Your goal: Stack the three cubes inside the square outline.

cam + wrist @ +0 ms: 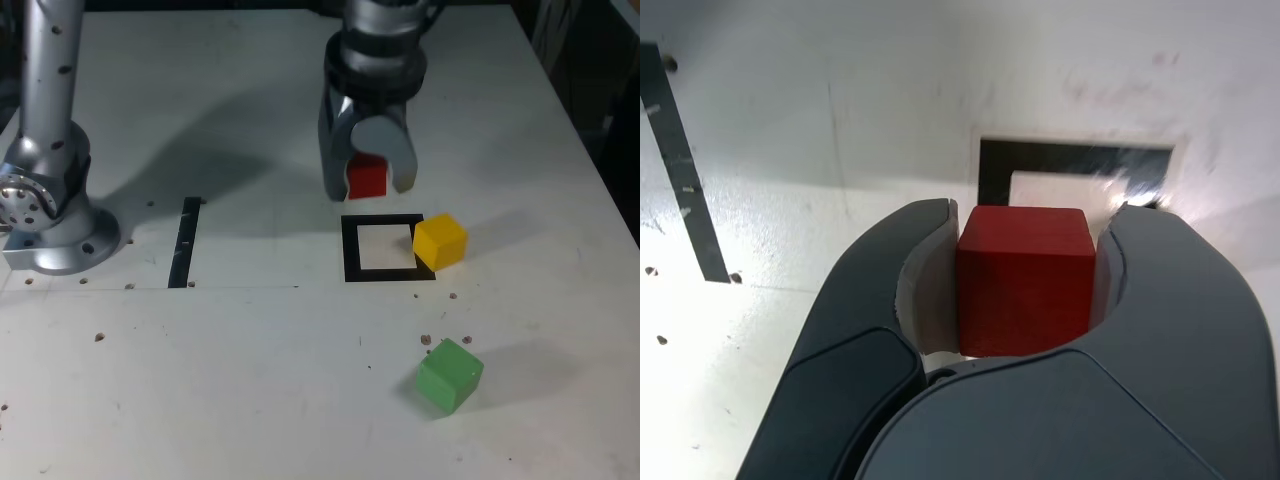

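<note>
My gripper [366, 186] is shut on the red cube [367, 177], which sits squeezed between both fingers [923, 285] in the wrist view [1025, 280]. It hangs just behind the square outline [349, 250], a black frame with a white centre, also seen past the cube in the wrist view [992, 170]. The yellow cube [440, 241] rests on the table against the outline's right edge in the exterior view, overlapping that side of the frame. The green cube [449, 374] lies nearer the front, to the right of the outline.
The arm's grey base [50, 215] stands at the exterior view's left. A narrow black strip [185, 242] lies on the white table between the base and the outline. Small dark specks dot the table front.
</note>
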{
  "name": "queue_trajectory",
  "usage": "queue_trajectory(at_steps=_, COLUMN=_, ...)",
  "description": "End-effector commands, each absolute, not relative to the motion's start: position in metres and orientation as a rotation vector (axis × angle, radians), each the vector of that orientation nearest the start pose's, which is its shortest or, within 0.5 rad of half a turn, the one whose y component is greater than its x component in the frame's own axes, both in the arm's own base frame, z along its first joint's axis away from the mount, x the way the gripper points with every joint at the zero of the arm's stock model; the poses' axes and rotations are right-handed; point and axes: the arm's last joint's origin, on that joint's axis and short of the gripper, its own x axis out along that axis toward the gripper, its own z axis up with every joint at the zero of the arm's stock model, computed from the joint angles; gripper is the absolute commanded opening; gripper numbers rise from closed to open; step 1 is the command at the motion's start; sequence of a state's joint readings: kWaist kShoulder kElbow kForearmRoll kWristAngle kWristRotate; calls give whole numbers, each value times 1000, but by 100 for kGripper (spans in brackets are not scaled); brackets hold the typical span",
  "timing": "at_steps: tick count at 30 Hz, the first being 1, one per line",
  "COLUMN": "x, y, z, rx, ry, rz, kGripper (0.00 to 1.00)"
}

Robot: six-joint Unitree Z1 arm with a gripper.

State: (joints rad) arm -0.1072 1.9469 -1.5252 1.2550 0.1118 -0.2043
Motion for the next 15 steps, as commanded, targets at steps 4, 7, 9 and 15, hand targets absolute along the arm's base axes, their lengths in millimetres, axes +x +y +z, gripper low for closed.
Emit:
queue_trajectory(at_steps=4, x=332, y=-56, z=260, rx=34, ry=1656, rz=124, kGripper=19)
queue_trajectory(at_steps=7, x=336, y=-67, z=250, rx=31, ry=1653, rz=98, kGripper=19)
queue_trajectory(at_steps=9, x=339, y=-70, z=245, rx=33, ry=1648, rz=92, kGripper=19)
queue_trajectory(at_steps=15, x=349, y=-65, z=228, rx=37, ry=1643, rz=109, kGripper=19)
